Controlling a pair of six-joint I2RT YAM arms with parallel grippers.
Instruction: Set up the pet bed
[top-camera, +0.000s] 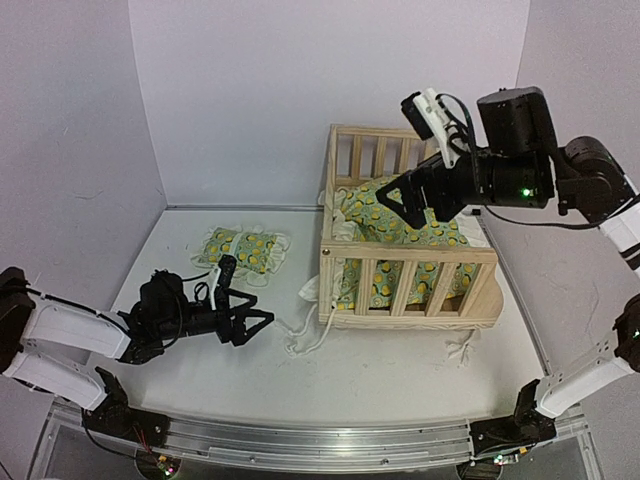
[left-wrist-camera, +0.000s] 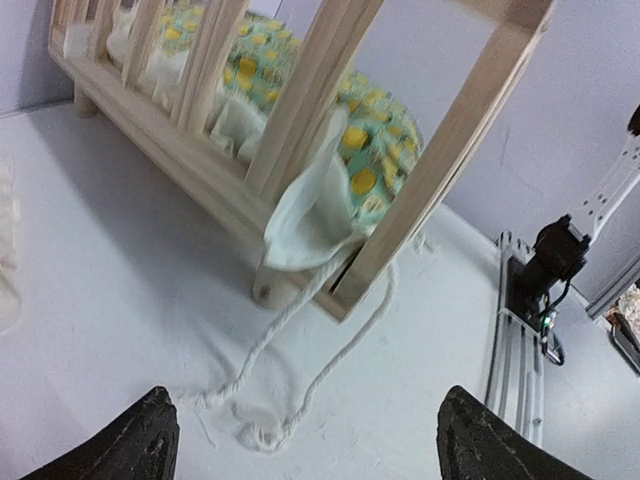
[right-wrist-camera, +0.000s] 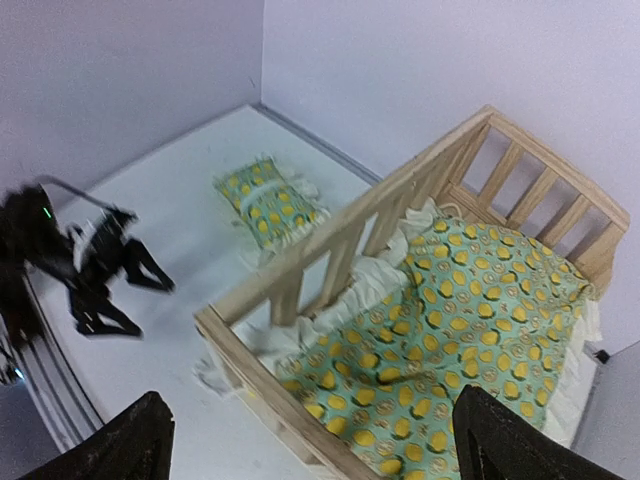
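Note:
The pet bed's pale wooden frame (top-camera: 410, 253) stands right of centre, with the green-yellow cushion (top-camera: 432, 238) lying inside it. The cushion's cream ruffle (left-wrist-camera: 305, 215) pokes out between the slats at the near corner, and its white cords (left-wrist-camera: 300, 370) trail on the table. The small matching pillow (top-camera: 243, 250) lies on the table left of the frame. My right gripper (top-camera: 400, 213) hovers open above the cushion (right-wrist-camera: 460, 310), holding nothing. Low over the table and left of the frame, my left gripper (top-camera: 258, 328) stands open and empty, its fingers (left-wrist-camera: 150, 440) short of the cord ends.
White walls close the table at the back and on both sides. A metal rail (top-camera: 300, 440) carrying both arm bases runs along the near edge. More cord ends (top-camera: 462, 350) lie on the table at the frame's near right corner.

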